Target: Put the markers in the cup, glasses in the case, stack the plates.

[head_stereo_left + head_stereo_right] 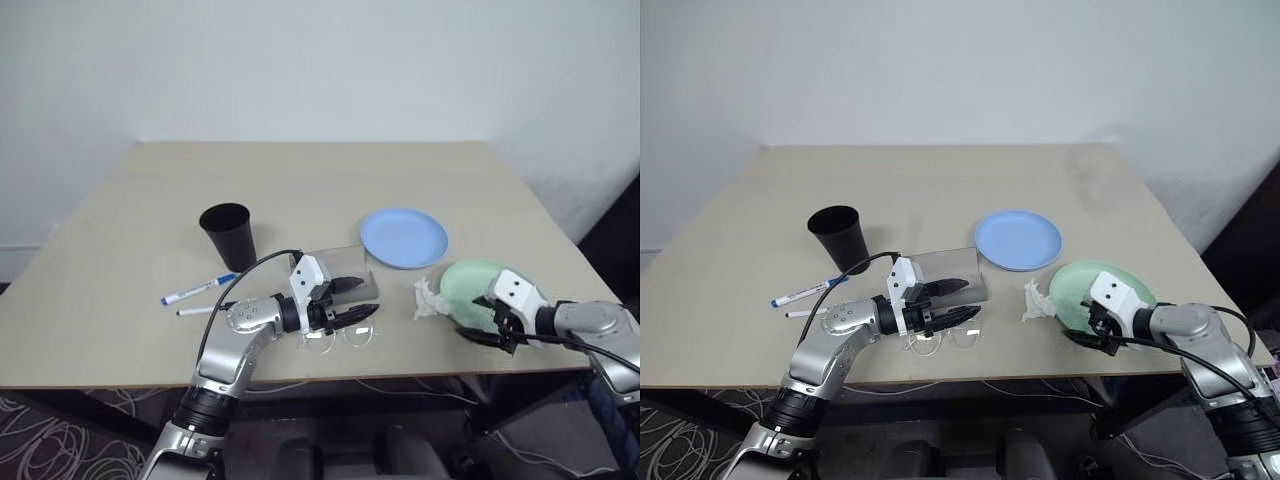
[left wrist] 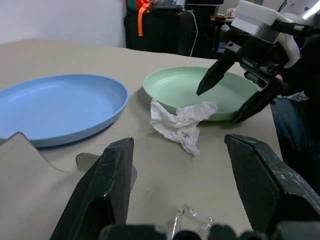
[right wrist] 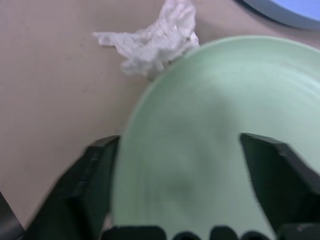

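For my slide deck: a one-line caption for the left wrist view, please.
Left end effector open above the glasses; beyond, right end effector straddles the mint green plate's rim.

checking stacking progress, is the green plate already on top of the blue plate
No, the green plate lies on the table apart from the blue plate.

Mint plate [image 1: 470, 285] near table edge; blue plate [image 1: 403, 237] apart, unstacked.

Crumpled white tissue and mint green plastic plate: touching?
Touching. In the left wrist view the crumpled white tissue lies against the mint green plastic plate's rim, no gap.
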Motion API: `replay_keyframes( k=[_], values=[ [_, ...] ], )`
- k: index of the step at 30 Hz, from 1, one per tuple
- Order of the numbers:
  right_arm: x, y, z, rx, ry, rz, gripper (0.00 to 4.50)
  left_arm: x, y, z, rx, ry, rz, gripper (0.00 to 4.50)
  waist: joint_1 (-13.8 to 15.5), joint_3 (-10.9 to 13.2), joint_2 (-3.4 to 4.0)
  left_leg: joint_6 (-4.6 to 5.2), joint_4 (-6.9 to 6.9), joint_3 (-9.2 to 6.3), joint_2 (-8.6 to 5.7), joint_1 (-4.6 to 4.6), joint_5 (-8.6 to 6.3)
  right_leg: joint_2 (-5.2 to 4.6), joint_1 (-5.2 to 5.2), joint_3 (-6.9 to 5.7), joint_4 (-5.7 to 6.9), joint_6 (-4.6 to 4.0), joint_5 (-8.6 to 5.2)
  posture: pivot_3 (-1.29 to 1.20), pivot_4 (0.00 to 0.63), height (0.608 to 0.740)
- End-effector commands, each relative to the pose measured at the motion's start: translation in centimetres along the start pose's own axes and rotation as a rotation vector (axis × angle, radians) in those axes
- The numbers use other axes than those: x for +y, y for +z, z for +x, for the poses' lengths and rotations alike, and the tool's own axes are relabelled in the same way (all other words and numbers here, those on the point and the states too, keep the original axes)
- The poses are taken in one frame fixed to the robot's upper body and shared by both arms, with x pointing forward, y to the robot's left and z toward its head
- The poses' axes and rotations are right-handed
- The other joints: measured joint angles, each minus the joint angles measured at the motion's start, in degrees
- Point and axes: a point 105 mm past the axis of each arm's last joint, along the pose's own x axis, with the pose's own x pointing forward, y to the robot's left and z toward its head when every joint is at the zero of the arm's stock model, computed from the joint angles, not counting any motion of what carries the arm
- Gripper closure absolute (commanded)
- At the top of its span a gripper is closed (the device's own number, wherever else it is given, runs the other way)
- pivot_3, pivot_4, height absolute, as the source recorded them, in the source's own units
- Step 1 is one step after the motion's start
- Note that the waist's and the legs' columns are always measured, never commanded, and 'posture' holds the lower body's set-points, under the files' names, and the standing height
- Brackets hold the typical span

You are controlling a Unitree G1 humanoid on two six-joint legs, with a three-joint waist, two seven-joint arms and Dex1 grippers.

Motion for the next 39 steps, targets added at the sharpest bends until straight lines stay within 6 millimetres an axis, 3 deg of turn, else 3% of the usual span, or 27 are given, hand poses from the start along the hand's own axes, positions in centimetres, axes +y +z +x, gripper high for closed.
replay_keyframes(
  k=[1,8,20,27,39],
  values=[
    [-1.4,1.6,-0.7,-0.018,-0.066,-0.049,1.94,-0.3,1.4,0.4,-0.034,-0.018,0.041,1.44,0.0,0.0,0.0,0.01,0.0,0.0,0.0,0.0,0.0,0.0,0.0,0.0,0.0,0.0,0.0,0.0,0.0,0.721],
    [-2.1,1.3,-0.6,0.005,-0.096,-0.058,4.43,-0.4,1.3,0.5,-0.031,-0.018,0.043,1.44,0.0,0.0,-0.01,0.01,0.0,0.0,0.0,-0.01,0.01,0.0,-0.01,0.01,0.0,0.0,0.0,0.0,0.0,0.721],
    [-3.2,-0.1,0.1,0.041,-0.146,-0.056,4.47,-0.3,1.2,0.4,-0.026,-0.004,0.05,1.44,0.0,0.0,-0.02,0.0,0.06,-0.01,-0.01,0.02,0.0,-0.01,0.04,0.03,-0.01,0.0,0.0,0.0,0.0,0.721],
    [-5.3,-0.8,0.1,0.075,-0.242,-0.059,4.47,-0.2,1.1,0.3,-0.023,0.001,0.051,1.44,0.0,0.0,-0.05,0.0,0.12,0.01,0.0,0.04,0.0,-0.01,0.05,0.07,-0.01,0.0,0.0,0.0,0.0,0.721],
    [-9.5,2.3,-0.5,-0.009,-0.364,-0.167,4.47,0.2,1.3,0.2,-0.018,0.01,0.068,1.44,-0.1,0.0,0.0,0.24,-0.01,0.02,-0.02,-0.03,0.11,0.04,-0.05,0.09,0.02,0.01,0.0,0.0,0.0,0.721]
  ],
)
